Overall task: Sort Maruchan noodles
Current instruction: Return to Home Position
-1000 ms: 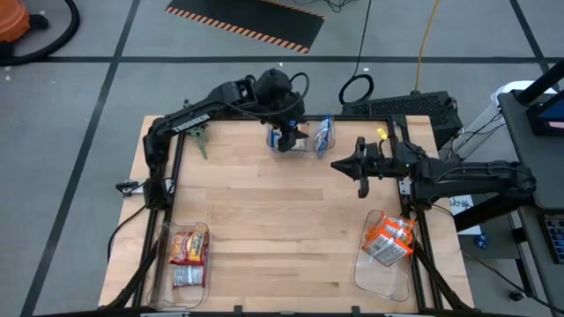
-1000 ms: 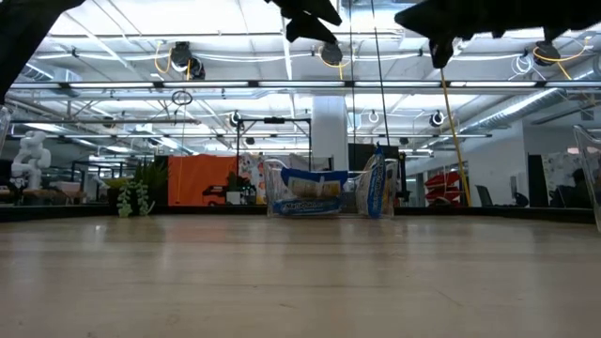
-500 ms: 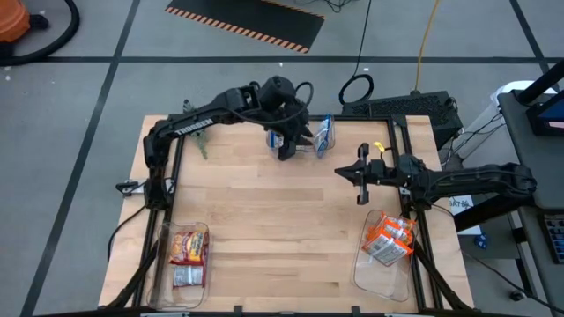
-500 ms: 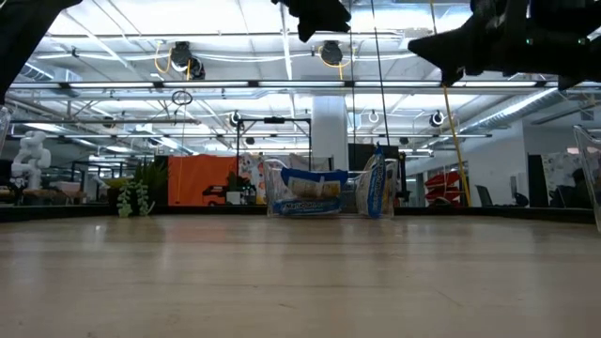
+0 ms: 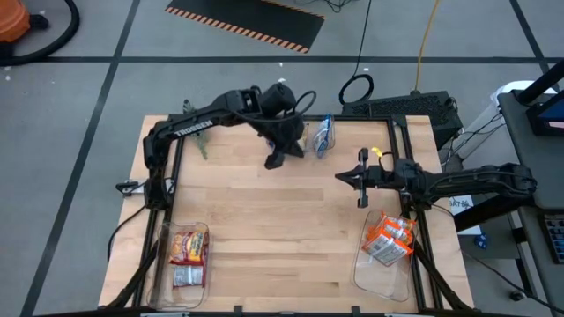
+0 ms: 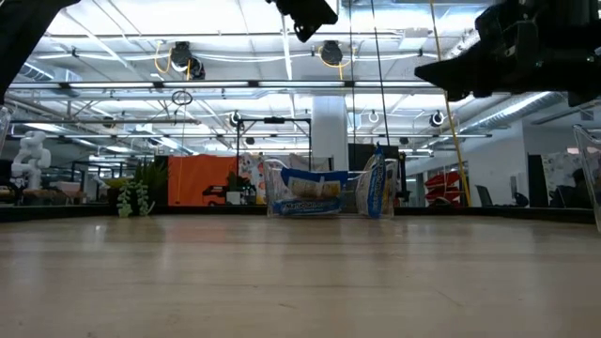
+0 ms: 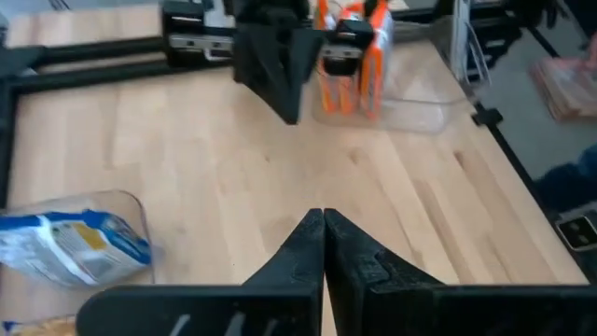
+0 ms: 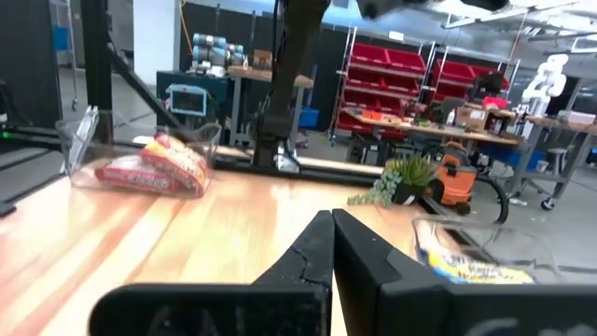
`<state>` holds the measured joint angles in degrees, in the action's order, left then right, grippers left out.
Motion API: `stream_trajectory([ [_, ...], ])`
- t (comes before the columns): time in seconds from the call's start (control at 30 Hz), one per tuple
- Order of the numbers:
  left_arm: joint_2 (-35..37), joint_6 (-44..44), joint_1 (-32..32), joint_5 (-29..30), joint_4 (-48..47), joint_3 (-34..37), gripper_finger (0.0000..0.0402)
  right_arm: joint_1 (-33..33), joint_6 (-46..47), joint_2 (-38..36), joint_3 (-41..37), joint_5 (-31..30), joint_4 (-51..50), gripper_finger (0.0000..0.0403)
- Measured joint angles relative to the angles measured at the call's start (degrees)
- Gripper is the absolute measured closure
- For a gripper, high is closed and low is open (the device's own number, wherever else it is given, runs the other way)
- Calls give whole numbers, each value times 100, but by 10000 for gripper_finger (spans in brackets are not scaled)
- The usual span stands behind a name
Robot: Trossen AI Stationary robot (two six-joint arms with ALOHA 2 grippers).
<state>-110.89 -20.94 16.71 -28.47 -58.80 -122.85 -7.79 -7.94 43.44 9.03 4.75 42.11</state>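
Note:
The Maruchan noodles lie in three clear bins. Blue-and-yellow packets (image 5: 324, 134) stand in the far middle bin (image 6: 319, 192). Red packets (image 5: 188, 254) fill the near left bin, and orange packets (image 5: 388, 239) fill the near right bin. My left gripper (image 5: 275, 161) hangs shut and empty just in front of the far bin, slanting down over bare wood (image 7: 324, 219). My right gripper (image 5: 339, 176) is also shut and empty. It points level toward the table's left, above the table's right half (image 8: 331, 219).
A small green plant (image 5: 199, 139) stands at the far left corner. Dark frame rails run along the table's left and right sides (image 5: 167, 176). Bare wooden tabletop (image 5: 282, 229) spreads between the three bins.
My left gripper has shut with nothing in it, rolled, and drawn back from the far bin toward the near edge. My right gripper has sunk lower and rolled about its own axis, staying shut. The packets have kept still.

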Motion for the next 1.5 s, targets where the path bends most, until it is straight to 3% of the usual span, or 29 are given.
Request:
stream_trajectory([
  [0.23,0,53,-216,155,-677,14,398,0,38,0,-270,0,11,403],
  [0.47,275,341,-584,835,-404,838,398,0,77,0,-349,-11,12,403],
  [0.6,1046,577,-762,1289,330,1922,400,0,74,-1,-350,-11,44,403],
  [0.73,2019,1273,-807,1402,1725,3533,400,0,83,-11,-518,-15,361,403],
  [0.93,3382,2237,-910,2139,3313,5422,401,0,346,-22,-791,-195,880,403],
  [1.17,4555,2726,-1137,3293,3900,6915,401,-2,532,-20,-799,-174,870,403],
  [1.37,5375,3192,-1325,3682,4800,8238,401,-2,544,-22,-808,-175,816,403],
  [1.5,5803,3475,-1476,3820,5040,8761,401,-4,417,-73,-808,-224,809,403],
])
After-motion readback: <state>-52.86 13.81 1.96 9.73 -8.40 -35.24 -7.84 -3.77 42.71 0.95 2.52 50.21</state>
